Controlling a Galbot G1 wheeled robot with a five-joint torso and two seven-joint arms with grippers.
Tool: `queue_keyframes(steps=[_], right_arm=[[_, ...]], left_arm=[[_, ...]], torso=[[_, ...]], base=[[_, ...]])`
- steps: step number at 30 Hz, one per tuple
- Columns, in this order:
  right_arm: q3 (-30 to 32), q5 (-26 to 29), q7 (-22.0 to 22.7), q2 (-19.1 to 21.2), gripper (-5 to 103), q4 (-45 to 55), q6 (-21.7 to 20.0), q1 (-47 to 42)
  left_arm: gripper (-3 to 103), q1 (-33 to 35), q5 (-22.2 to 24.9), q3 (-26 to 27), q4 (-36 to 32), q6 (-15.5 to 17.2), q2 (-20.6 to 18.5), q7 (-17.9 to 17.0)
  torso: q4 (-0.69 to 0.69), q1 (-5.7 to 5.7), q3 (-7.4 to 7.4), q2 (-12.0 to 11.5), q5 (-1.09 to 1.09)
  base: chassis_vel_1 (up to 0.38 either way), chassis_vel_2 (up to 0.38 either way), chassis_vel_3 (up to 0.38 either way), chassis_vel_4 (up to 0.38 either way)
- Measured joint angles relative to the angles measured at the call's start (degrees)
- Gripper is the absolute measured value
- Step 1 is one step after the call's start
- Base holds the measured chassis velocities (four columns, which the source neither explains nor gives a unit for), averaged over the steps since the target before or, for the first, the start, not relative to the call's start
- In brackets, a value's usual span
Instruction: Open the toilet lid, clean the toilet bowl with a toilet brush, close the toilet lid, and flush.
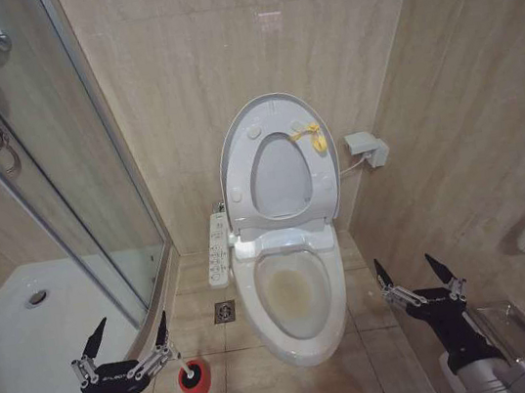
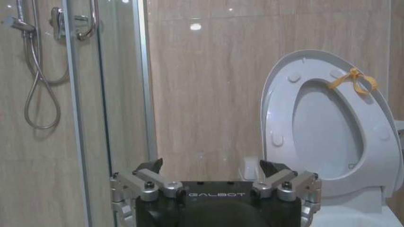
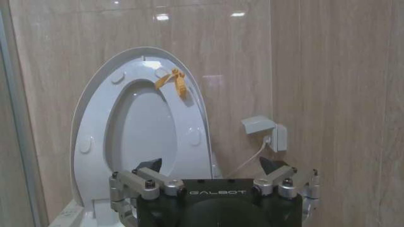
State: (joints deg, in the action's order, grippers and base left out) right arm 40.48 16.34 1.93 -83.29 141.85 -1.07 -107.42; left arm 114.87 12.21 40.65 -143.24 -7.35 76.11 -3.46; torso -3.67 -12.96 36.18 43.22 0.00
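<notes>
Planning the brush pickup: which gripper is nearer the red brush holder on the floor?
Left. The left gripper hangs open just beside the red holder, on the shower side. The right gripper is open across the toilet bowl, near the opposite wall.

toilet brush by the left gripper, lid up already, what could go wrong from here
1. The brush stands in a small red holder on the floor, just beside the open left gripper. A slightly off grasp could tip the holder.
2. The lid and seat lean upright against the wall. A bump from either arm could drop them onto the bowl.
3. The glass shower door stands close on the left, leaving that arm little room to swing.
</notes>
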Motion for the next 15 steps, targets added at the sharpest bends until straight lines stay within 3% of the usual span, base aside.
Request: queue_keyframes(steps=[15], right_arm=[[0.00, 0.00, 0.00, 0.00, 100, 0.00, 0.00, 0.00]], left_arm=[[100, 0.00, 0.00, 0.00, 0.00, 0.00, 0.00, 0.00]], torso=[[0.00, 0.00, 0.00, 0.00, 0.00]], base=[[0.000, 0.000, 0.000, 0.000]])
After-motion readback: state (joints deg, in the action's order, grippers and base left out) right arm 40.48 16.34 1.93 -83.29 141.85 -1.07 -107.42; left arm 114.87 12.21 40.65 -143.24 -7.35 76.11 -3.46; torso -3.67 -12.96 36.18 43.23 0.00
